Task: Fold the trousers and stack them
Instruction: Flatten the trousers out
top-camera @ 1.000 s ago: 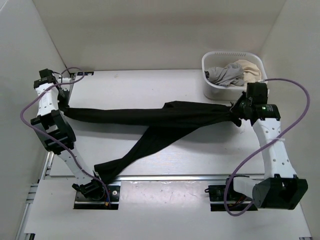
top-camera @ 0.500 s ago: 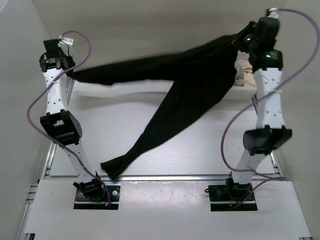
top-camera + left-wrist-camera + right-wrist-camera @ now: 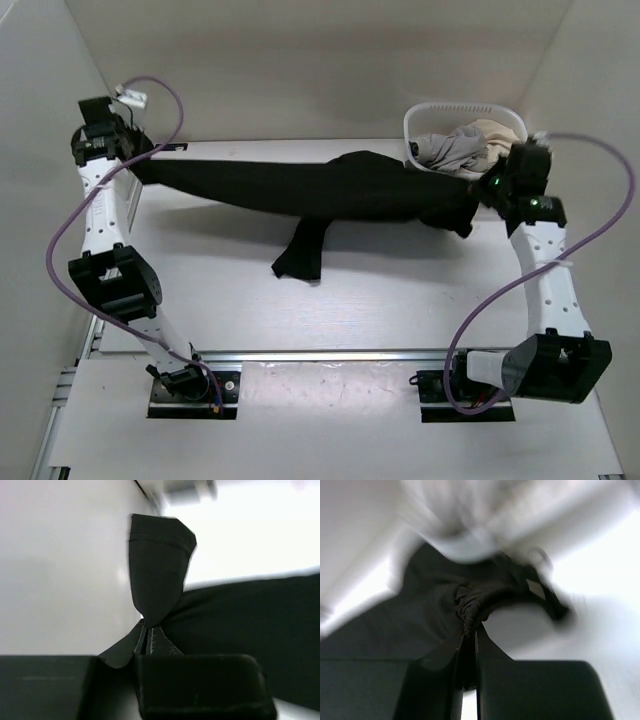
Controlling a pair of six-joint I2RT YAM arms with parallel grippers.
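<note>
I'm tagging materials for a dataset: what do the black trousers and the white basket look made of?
The trousers: soft cloth, matte black. It drapes flat, bunches into wrinkles where pinched, and shows no shine. The basket: probably rigid moulded plastic, smooth white, with a thin even rim with slots that holds its shape.

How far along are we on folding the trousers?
Done: the trousers are held stretched lengthwise above the far side of the table, one leg mostly over the other. In hand: left gripper and right gripper each pinch an end. Left: tidy the stray leg end poking out, fold crosswise, stack.
</note>
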